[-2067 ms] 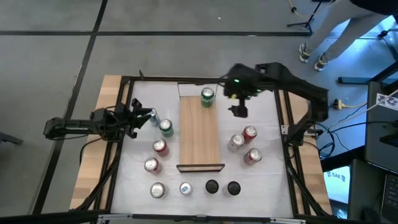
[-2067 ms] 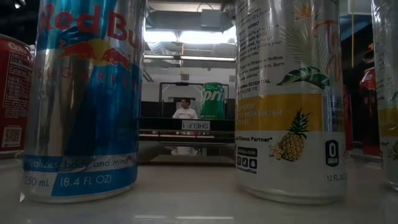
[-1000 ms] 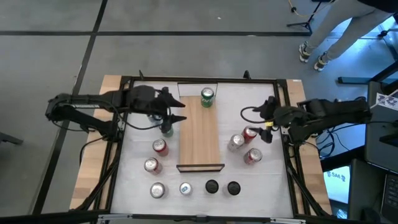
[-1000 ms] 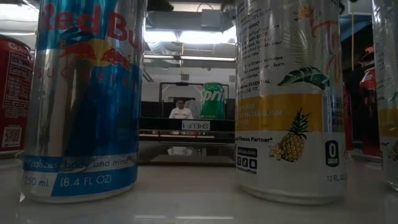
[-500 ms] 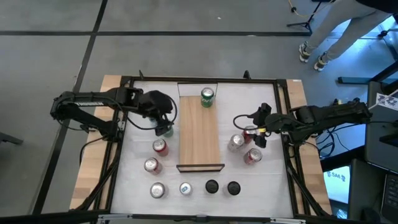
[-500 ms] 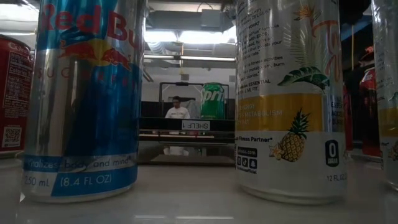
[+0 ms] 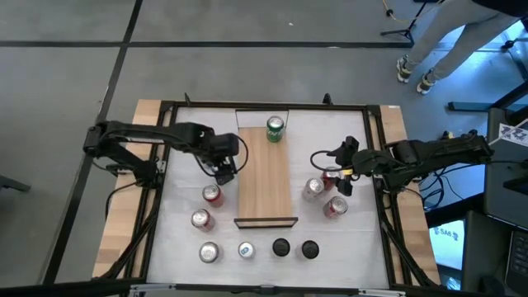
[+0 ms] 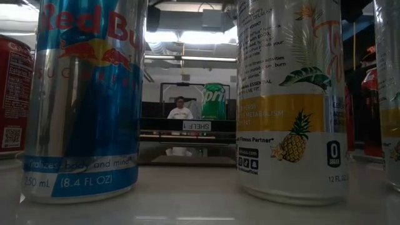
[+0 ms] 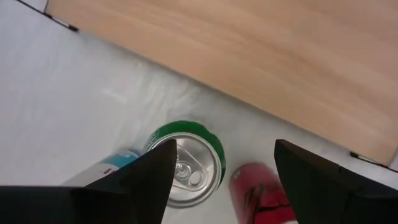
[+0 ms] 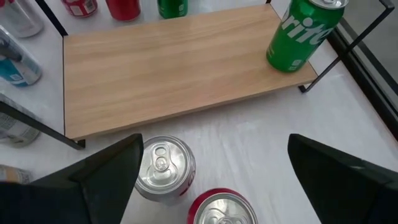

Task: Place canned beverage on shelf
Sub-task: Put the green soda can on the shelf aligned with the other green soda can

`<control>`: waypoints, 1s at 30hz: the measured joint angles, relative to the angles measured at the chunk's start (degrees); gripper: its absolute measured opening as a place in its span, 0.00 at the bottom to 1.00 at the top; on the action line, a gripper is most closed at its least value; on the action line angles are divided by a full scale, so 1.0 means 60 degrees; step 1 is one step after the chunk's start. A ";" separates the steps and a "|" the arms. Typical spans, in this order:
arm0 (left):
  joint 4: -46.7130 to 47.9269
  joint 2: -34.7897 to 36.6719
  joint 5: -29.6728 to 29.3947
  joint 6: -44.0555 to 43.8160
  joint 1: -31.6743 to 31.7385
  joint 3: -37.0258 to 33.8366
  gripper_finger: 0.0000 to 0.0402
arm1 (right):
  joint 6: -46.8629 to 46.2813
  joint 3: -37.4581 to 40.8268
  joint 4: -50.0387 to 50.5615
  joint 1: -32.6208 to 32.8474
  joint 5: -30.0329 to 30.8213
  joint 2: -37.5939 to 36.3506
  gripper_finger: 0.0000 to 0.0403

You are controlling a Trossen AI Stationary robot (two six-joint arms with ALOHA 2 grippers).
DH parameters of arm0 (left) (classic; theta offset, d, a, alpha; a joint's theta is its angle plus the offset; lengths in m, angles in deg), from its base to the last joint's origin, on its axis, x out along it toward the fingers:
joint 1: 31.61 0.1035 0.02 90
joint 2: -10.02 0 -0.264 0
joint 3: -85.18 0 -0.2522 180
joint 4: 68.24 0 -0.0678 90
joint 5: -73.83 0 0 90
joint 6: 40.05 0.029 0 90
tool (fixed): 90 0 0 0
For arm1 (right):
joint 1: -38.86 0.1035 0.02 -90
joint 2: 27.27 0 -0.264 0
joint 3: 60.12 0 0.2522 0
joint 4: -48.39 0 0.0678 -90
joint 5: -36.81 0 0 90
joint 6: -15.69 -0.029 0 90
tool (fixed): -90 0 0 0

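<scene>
The shelf (image 7: 266,177) is a light-wood plank in the middle of the table, with a green Sprite can (image 7: 275,128) upright at its far end. My left gripper (image 7: 224,167) hangs open just left of the shelf. In the left wrist view a green can (image 9: 186,163) with a silver top stands below, near one finger, with a red can (image 9: 261,193) beside it. My right gripper (image 7: 340,180) is open on the shelf's right side, above a silver-topped can (image 10: 163,168) and a red can (image 10: 221,208). Neither gripper holds anything.
Several more cans (image 7: 213,195) stand left of the shelf and along the front edge (image 7: 245,249). A Red Bull can (image 8: 84,94) and a pineapple-print can (image 8: 290,94) fill the low view. A black frame (image 7: 375,148) rims the table. A person (image 8: 180,111) is far behind.
My left gripper has swung in from the left toward the shelf and now sits over the green can. The right gripper dropped closer to its cans a second ago and has held still since.
</scene>
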 joint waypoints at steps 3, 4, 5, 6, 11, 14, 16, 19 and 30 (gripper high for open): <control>0.0188 -0.0205 -0.0300 -0.0001 0.0000 0.0000 0.65 | 0.0000 0.0000 -0.0004 0.0000 0.0000 0.0000 0.98; 0.0201 -0.0255 -0.0413 -0.0002 0.0000 0.0000 0.65 | 0.0001 0.0000 0.0000 0.0000 0.0000 0.0000 0.98; 0.0260 -0.0297 -0.0472 -0.0004 0.0000 0.0000 0.65 | 0.0000 0.0000 -0.0004 0.0000 0.0000 0.0000 0.98; 0.0329 -0.0358 -0.0497 0.0000 0.0000 0.0000 0.65 | 0.0002 0.0000 -0.0004 0.0000 0.0000 0.0000 0.98; 0.0394 -0.0606 -0.0579 0.0000 0.0007 0.0000 0.65 | 0.0001 0.0000 -0.0007 0.0000 0.0001 0.0000 0.98; 0.0408 -0.0754 -0.0751 0.0000 0.0007 0.0000 0.65 | 0.0004 0.0000 -0.0007 0.0000 0.0000 0.0000 0.98; 0.0468 -0.0816 -0.0753 0.0003 0.0007 0.0000 0.65 | 0.0004 0.0000 -0.0007 0.0000 0.0000 0.0000 0.98; 0.0671 -0.0879 -0.0752 0.0010 0.0007 0.0000 0.65 | 0.0004 0.0000 -0.0004 0.0000 0.0000 0.0001 0.98; 0.0769 -0.0827 -0.0872 0.0012 0.0007 -0.0400 0.65 | 0.0004 0.0000 -0.0004 0.0000 0.0000 0.0000 0.98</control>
